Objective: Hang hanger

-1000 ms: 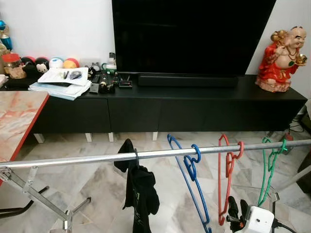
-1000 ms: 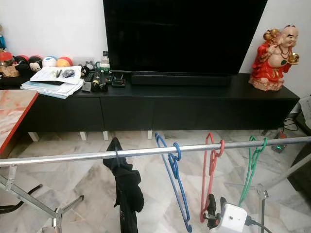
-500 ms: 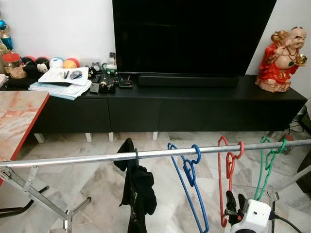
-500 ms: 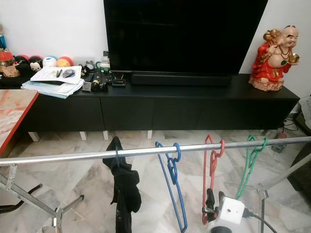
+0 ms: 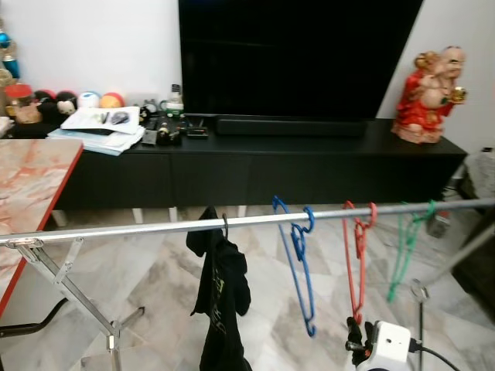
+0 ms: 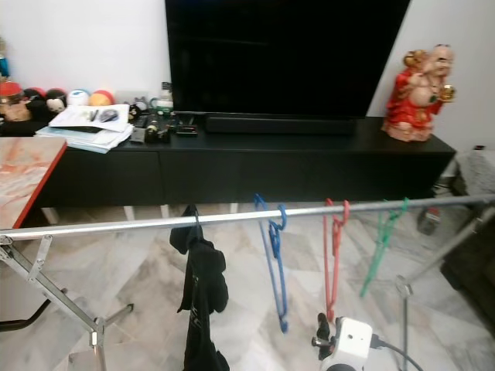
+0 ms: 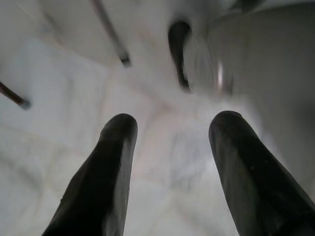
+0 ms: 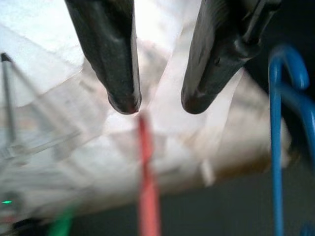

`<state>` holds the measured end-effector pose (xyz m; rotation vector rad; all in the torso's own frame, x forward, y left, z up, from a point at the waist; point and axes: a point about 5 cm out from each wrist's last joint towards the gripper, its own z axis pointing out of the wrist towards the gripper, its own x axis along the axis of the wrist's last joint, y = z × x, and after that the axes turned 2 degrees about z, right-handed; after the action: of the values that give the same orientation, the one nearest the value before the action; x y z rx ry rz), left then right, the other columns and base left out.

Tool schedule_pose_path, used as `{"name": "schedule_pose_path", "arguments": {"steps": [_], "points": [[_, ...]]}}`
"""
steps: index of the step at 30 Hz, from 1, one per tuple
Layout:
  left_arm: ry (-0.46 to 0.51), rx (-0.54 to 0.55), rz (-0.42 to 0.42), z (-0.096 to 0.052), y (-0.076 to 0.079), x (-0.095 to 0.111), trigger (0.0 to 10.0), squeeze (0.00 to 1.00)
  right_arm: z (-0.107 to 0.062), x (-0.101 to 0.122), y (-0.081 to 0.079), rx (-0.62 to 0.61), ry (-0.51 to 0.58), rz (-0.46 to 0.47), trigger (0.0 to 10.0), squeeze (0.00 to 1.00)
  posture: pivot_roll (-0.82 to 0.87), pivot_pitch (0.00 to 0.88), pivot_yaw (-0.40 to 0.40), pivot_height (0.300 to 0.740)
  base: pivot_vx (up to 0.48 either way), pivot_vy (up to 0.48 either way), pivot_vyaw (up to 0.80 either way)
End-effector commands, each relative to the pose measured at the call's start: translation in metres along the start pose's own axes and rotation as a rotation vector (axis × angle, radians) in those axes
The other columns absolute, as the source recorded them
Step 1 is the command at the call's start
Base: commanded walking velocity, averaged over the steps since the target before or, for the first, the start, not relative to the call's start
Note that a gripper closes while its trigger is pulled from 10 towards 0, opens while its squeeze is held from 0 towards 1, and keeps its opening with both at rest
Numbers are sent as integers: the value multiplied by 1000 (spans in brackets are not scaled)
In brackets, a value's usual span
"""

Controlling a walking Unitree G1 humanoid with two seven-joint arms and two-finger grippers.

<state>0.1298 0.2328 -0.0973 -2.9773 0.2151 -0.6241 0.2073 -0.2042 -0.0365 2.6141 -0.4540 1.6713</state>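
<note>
A metal rail point(image 5: 139, 230) crosses the view. On it hang a black garment point(image 5: 221, 284) on a hanger, a blue hanger point(image 5: 302, 263), a red hanger point(image 5: 358, 259) and a green hanger point(image 5: 404, 249). My right gripper point(image 5: 355, 342) sits just under the red hanger's lower end, with its white wrist block behind it. In the right wrist view its fingers point(image 8: 120, 59) stand open with nothing between them; the red hanger point(image 8: 146, 177) lies beyond their tips and the blue hanger point(image 8: 275, 147) off to one side. My left gripper point(image 7: 172, 128) is open over the marble floor.
A long black TV console point(image 5: 255, 166) with a large TV point(image 5: 294, 54) stands behind the rack. On it are a red figurine point(image 5: 425, 97) and papers point(image 5: 97, 127). A marble-topped table point(image 5: 27, 185) is at the left. Rack legs point(image 5: 73, 294) slant down to the floor.
The whole picture has shifted, so the camera has moved; the rack looks smaller and farther. My right gripper now sits lower under the red hanger's end rather than beside it.
</note>
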Motion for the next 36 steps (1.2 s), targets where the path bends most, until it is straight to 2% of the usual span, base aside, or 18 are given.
{"name": "schedule_pose_path", "arguments": {"steps": [1, 7, 14, 19, 27, 31, 36], "points": [[-71, -17, -18, -2, 7, -22, 10000, 0, 6, 6, -1, 1, 15, -2, 10000, 0, 109, 0, -57, 740, -270, 0, 0], [-70, -18, -18, -2, 7, -21, 10000, 0, 8, -4, 0, -7, -45, 5, 10000, 0, 109, 0, -54, 740, -271, 0, 0], [-67, -20, -19, -2, 8, -20, 10000, 0, 6, -26, 1, -25, -203, 23, 10000, 0, 110, 0, -54, 740, -269, 0, 0], [-66, -22, -20, -1, 8, -20, 10000, 0, 3, -35, -2, -14, -265, 14, 10000, 0, 111, 0, -54, 740, -259, 0, 0], [-64, -23, -24, -1, 9, -20, 10000, 0, -4, -51, -3, -14, -386, -3, 10000, 0, 110, 0, -54, 740, 0, 0, 0], [-63, -27, -30, -1, 10, -20, 10000, 0, -11, -61, -1, -26, -449, -14, 10000, 0, 118, 0, -57, 740, 0, 0, -622], [-61, -26, -35, -1, 11, -20, 10000, 0, -14, -67, -2, -8, -477, -21, 10000, 0, 118, 0, -59, 740, 0, 0, -734]]}}
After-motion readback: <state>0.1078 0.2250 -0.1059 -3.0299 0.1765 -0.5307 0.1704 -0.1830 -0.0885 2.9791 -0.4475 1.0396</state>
